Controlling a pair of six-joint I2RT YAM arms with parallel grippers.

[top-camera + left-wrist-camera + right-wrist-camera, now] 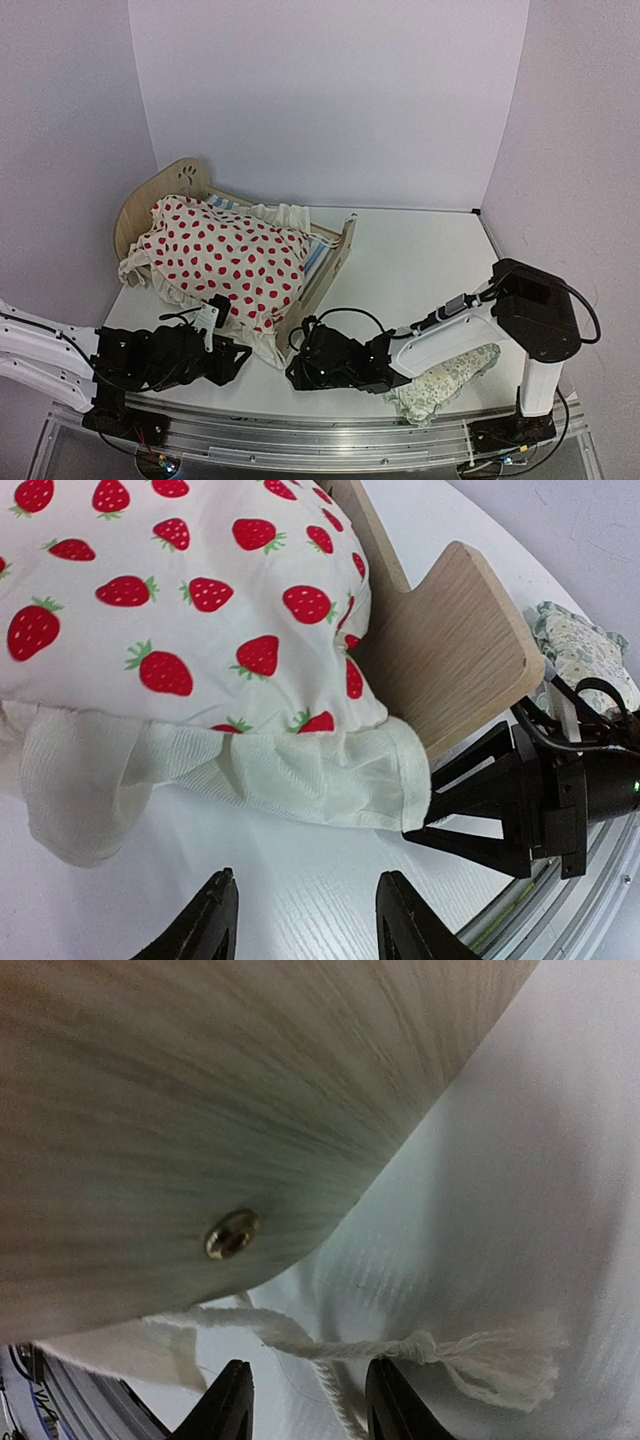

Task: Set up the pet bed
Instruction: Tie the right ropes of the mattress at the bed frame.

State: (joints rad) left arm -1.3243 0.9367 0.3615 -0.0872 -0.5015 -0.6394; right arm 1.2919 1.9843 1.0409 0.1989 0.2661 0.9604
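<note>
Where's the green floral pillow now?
In the top view the pillow lies near-right on the table, under the right arm, apart from the pet bed.

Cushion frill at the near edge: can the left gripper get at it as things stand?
Probably yes. The left gripper stands open, facing the frill with nothing between them; the right gripper sits off to the side by the footboard.

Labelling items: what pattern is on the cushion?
Cushion: red strawberries on cream; left wrist view.
</note>
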